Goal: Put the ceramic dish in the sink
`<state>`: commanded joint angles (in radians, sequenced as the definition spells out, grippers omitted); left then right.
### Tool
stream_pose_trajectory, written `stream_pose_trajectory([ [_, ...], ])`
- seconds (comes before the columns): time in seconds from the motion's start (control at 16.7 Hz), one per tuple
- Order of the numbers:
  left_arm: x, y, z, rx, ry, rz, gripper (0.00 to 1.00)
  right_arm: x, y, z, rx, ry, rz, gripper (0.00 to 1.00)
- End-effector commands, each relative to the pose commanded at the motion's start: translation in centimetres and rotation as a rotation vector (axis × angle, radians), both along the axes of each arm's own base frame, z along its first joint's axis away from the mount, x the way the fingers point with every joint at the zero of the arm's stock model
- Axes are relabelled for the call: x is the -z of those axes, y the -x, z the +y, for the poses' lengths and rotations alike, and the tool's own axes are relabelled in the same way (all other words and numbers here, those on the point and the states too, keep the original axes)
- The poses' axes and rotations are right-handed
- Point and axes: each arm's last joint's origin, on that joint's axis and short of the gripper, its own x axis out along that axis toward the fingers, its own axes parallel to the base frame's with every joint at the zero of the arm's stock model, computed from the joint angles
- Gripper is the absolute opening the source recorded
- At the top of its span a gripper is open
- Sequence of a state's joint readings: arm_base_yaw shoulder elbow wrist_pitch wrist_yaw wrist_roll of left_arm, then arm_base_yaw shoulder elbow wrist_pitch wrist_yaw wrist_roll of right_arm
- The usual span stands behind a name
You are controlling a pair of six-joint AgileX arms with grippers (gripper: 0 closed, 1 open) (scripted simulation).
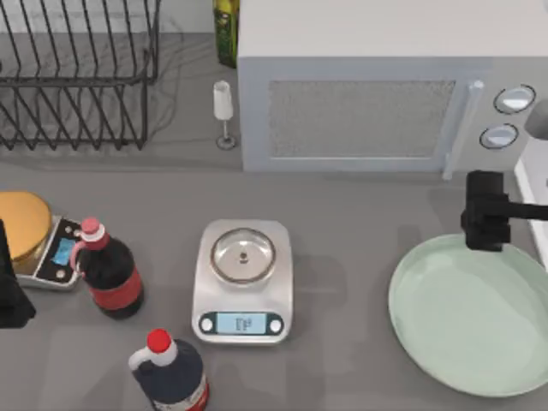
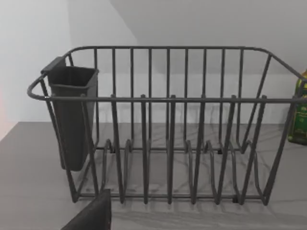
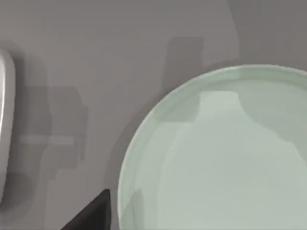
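1. The large round pale mint-green ceramic dish (image 1: 467, 318) lies flat on the grey counter (image 1: 342, 257) at its right side.
2. The right pincer (image 1: 486, 224) hovers over the dish's far rim; whether spread, I cannot tell.
3. The left pincer (image 1: 10, 287) sits parked at the left edge.

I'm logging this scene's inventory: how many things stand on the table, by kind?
Kitchen scales: 2
Dark red-capped bottles: 2
Ceramic dish: 1
Microwave: 1
Dish rack: 1
Green bottle: 1
Small white glass: 1
Total: 9
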<state>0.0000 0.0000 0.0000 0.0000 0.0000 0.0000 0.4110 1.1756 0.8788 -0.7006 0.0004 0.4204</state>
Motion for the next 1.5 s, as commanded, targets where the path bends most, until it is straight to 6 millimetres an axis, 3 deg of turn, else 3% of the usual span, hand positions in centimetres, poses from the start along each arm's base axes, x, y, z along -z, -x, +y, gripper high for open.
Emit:
stream_pose_trajectory([
  [0.24,0.0,0.0,0.0,0.000,0.000,0.000,1.00,2.1,-4.1,5.6,-0.007,0.098,0.300,1.00],
  [0.54,0.0,0.0,0.0,0.000,0.000,0.000,1.00,5.1,-6.2,10.4,0.001,0.211,0.502,1.00],
  [1.08,0.0,0.0,0.0,0.000,0.000,0.000,1.00,6.0,-6.5,10.9,0.007,0.228,0.528,1.00],
  [1.5,0.0,0.0,0.0,0.000,0.000,0.000,1.00,13.7,-6.7,11.3,0.003,0.218,0.512,1.00],
])
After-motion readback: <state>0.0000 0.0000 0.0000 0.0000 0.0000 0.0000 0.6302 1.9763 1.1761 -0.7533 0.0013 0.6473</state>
